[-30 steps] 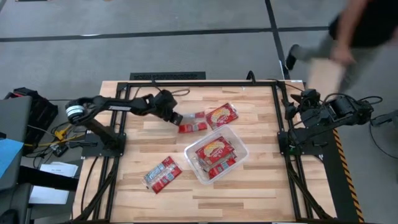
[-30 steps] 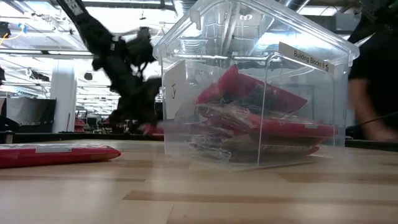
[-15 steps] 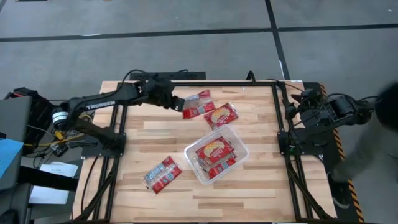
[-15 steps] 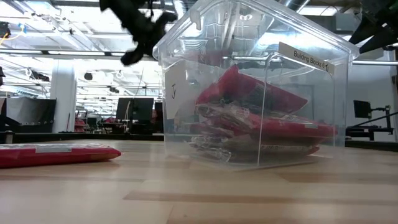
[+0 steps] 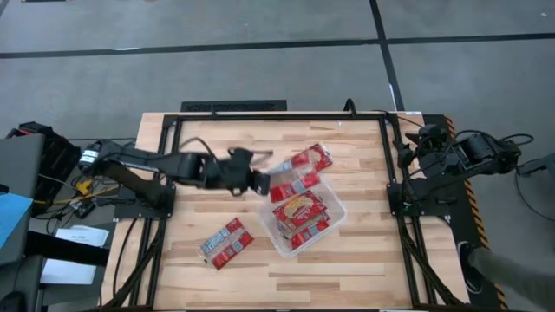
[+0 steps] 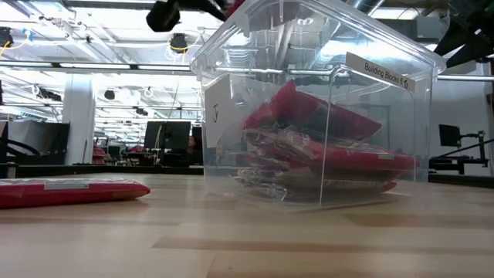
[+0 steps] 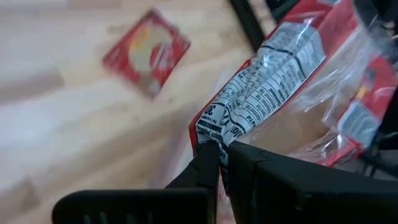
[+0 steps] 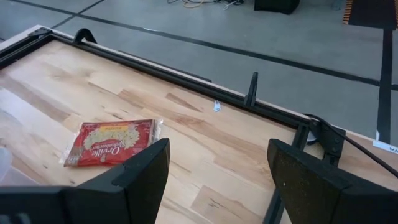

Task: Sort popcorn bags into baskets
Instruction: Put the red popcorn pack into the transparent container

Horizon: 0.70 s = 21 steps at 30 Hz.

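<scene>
The basket is a clear plastic tub (image 5: 303, 217) near the table's middle, with several red popcorn bags lying inside (image 6: 316, 154). My left gripper (image 5: 262, 184) hangs over the tub's left far rim, shut on a popcorn bag (image 5: 290, 184) whose white printed back shows in the left wrist view (image 7: 267, 81). One bag (image 5: 310, 160) lies flat just beyond the tub, and another (image 5: 226, 243) lies flat near the left front. My right gripper (image 8: 217, 180) stands open at the table's right edge, with nothing between its fingers. My left gripper pinches one short end of the bag (image 7: 214, 134) between its two fingers. The fingers come from the table's left, slanting down. The bag sticks out past the fingertips toward the tub, lifted clear of the table, its far part over the tub's rim.
The black metal frame (image 5: 260, 114) runs along the table's far, left and right sides. The right arm (image 5: 451, 156) stays folded at the right edge. Bare wood lies in front of the tub and at the table's near right.
My left gripper, shut throughout, has lifted the bag off the table. It first rose toward the far edge, then swung right and nearer to the tub. The bag now hangs clear over the tub's rim. A person who passed at the far right has moved to the near right, a leg still in view.
</scene>
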Available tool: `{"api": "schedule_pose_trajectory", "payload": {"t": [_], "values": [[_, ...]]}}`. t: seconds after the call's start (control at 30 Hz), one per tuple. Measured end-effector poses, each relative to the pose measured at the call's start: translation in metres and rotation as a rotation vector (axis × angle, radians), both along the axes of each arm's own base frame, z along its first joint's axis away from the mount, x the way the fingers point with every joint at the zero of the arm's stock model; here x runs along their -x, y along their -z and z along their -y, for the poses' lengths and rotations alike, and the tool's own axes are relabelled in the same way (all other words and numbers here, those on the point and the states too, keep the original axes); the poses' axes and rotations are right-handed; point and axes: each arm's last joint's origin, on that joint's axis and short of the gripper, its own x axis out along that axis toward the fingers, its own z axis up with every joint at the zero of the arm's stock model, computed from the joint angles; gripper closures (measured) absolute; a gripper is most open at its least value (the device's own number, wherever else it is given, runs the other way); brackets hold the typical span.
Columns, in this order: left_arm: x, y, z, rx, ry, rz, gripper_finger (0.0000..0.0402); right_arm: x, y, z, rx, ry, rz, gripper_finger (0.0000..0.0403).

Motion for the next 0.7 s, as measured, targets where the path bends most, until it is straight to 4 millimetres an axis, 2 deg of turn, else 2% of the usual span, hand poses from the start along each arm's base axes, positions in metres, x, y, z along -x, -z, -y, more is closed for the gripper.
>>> {"api": "schedule_pose_trajectory", "payload": {"t": [0.27, 0.43, 0.57, 0.7], "values": [[-0.019, 0.033, 0.047, 0.079, 0.015, -0.054, 0.0401, -0.001, -0.001, 0.000, -0.010, 0.002, 0.018, 0.0107], [-0.032, 0.053, 0.070, 0.135, 0.000, -0.043, 0.0401, -0.001, -0.001, 0.000, -0.013, 0.001, 0.022, 0.0107], [-0.039, 0.069, 0.081, 0.158, -0.044, -0.049, 0.0401, -0.001, -0.001, 0.000, -0.013, 0.001, 0.022, 0.0107], [-0.045, 0.082, 0.081, 0.163, -0.122, -0.056, 0.0401, -0.001, 0.000, -0.001, -0.026, -0.007, 0.018, 0.0107]]}}
